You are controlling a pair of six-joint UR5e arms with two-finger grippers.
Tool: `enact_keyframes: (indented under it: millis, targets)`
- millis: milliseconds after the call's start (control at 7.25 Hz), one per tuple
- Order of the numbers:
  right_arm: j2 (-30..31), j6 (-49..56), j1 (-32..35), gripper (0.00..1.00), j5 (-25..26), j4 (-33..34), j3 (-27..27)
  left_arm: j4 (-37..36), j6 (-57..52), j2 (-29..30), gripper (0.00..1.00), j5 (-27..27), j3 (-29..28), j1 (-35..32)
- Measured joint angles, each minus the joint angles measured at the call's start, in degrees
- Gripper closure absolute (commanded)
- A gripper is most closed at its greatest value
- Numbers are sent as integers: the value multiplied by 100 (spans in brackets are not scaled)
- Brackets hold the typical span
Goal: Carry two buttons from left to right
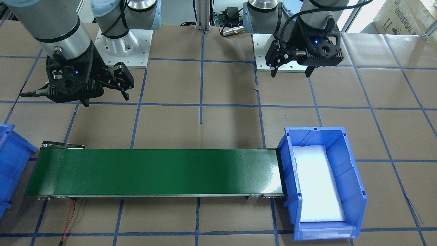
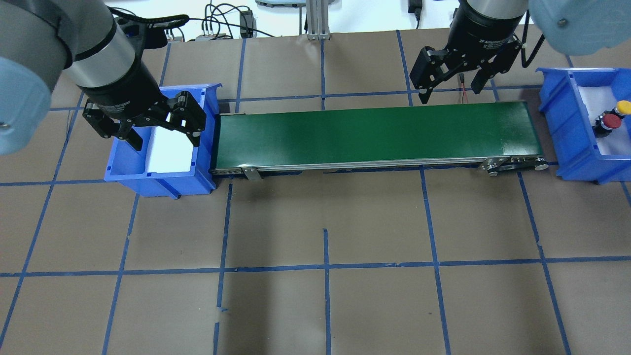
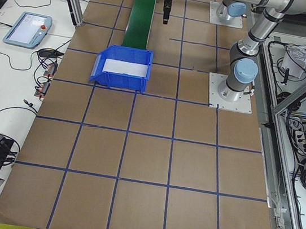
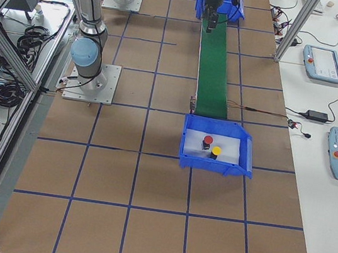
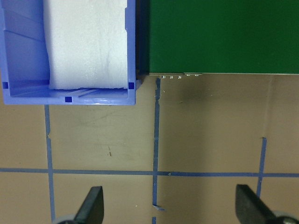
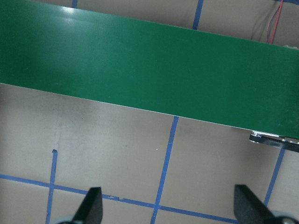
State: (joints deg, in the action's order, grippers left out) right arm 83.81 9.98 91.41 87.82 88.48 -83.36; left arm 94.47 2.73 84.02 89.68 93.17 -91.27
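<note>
The yellow button (image 2: 624,106) and the red button (image 2: 611,122) stand side by side on white foam in the blue bin (image 2: 567,128) at the table's right end. They also show in the exterior right view, red (image 4: 207,140) and yellow (image 4: 216,151). My left gripper (image 2: 165,140) is open and empty in front of the belt's left part; the left blue bin (image 2: 160,172) holds only white foam. In the left wrist view the left gripper (image 5: 170,207) is over bare table. My right gripper (image 2: 451,92) is open and empty, just in front of the belt's right part; the right wrist view (image 6: 168,205) shows it over bare table.
A green conveyor belt (image 2: 374,133) runs between the two bins, with nothing on it. Red and black wires (image 1: 70,218) leave its right end. Blue tape lines grid the brown table. Both arm bases (image 1: 123,48) stand on the robot's side of the table.
</note>
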Motion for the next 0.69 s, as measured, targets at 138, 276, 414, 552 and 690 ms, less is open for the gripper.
enact_keyframes:
  millis: [138,276,414,552,690]
  targets:
    - [-8,5,0,0,-5,5,-3,196,-40,-150,0,-55,51,7]
    - [-21,5,0,0,-23,6,-4,152,-105,-150,0,-80,118,39]
    - [-57,8,0,0,-28,5,-3,-21,-191,-123,0,-72,155,46]
    - [-115,15,0,0,-17,2,5,-144,-269,-73,0,-56,104,52]
    - [-163,21,0,0,8,-11,25,-207,-310,47,0,-19,-26,65]
